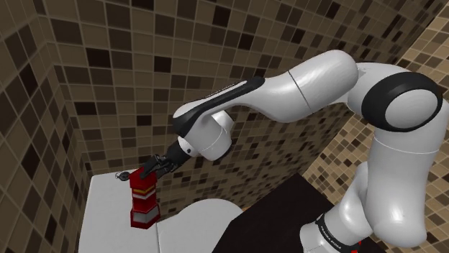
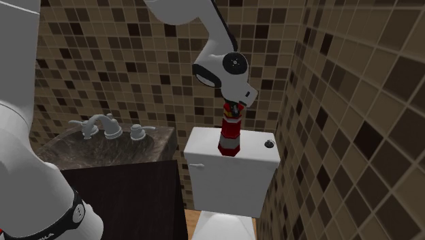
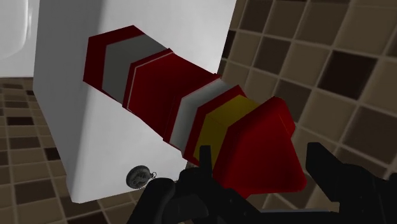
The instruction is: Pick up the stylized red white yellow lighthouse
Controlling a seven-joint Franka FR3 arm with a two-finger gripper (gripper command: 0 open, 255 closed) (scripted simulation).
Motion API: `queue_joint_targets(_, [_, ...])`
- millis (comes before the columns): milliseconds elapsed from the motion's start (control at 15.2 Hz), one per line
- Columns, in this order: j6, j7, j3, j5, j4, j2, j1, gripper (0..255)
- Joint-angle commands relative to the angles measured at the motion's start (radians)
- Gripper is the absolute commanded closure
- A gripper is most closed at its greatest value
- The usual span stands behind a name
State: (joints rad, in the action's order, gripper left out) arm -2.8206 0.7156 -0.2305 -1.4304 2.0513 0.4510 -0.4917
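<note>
The lighthouse [image 1: 143, 201] stands upright on the flat white lid of a toilet tank [image 1: 108, 215]. It sits near the middle of the lid in the second exterior view, with the round flush button [image 2: 270, 144] a short way off on the same lid. Its base looks seated on the lid, so it appears not yet lifted. The body steps up in red and pale bands to a yellow lantern ring under a red cone roof.

The arm reaches over from the stand and bends its wrist down. This brings the pincer [image 1: 152, 169] onto the lighthouse from above and slightly to the side, probably because the tall narrow shape offers its top as the easiest place to take hold.

In the wrist view the pincer [image 3: 259, 151] straddles the cone roof at a wide spread. One finger [image 3: 205, 159] lies against the roof's side, while the other [image 3: 321, 162] stands just beside it with a sliver of wall tile showing between them. The roof is therefore between the fingers but not clasped. The sloping cone may slip out under pressure, and a hold lower down, on the lantern ring, would seem safer.
</note>
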Motion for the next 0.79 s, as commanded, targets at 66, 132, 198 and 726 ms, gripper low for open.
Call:
queue_joint_targets(66, [0.011, -0.059, 0.009, 0.047, 0.013, -0.037, -0.008, 255])
queue_joint_targets(132, [0.015, -0.077, 0.013, 0.062, 0.017, -0.048, -0.010, 255])
queue_joint_targets(198, [0.019, -0.096, 0.016, 0.077, 0.022, -0.060, -0.013, 255])
queue_joint_targets(726, [0.047, -0.207, 0.039, 0.170, 0.044, -0.129, -0.027, 255])
